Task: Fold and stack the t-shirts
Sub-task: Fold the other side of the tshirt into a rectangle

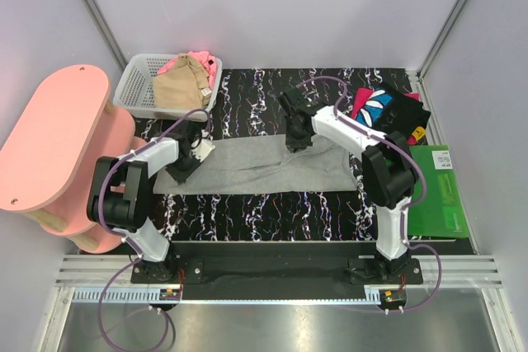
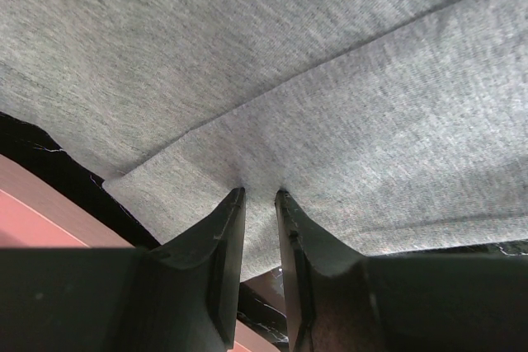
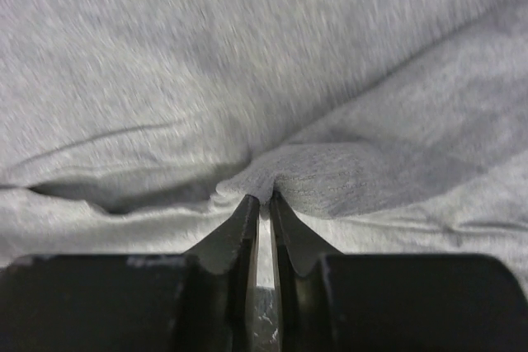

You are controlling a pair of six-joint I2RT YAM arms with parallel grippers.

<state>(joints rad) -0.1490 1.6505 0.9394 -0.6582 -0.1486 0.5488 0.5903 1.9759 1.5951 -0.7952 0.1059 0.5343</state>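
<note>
Part open, the fingers of my left gripper [image 2: 260, 192] are at the edge of the grey t-shirt [image 1: 256, 166], and do not grip the cloth yet. On my right gripper [image 3: 262, 197] the fingers are closed on a small raised ridge of the same shirt, with only a sliver of gap between them.

I judge the step in hand to be the next fold of this shirt. To do it well, I should close my left fingers on the cloth, then raise both grips together at the same height and keep the cloth taut between them. Then I carry the held side over, lay it down edge to edge, and let go only once it rests flat. My right grip has just a thin ridge, and I cannot tell how many layers are in it. A slow first lift would show whether the whole thickness comes up.

The grey shirt lies as a long flat band across the middle of the table [image 1: 272, 204]. My left fingers are at its left end and my right fingers at its far edge, right of the middle. The tan t-shirt [image 1: 175, 86] and pink t-shirt [image 1: 188, 60] sit in the basket [image 1: 132, 88] at the far left, well apart from me. The black t-shirt [image 1: 388, 109] lies at the far right, near the green board [image 1: 441, 195].
</note>
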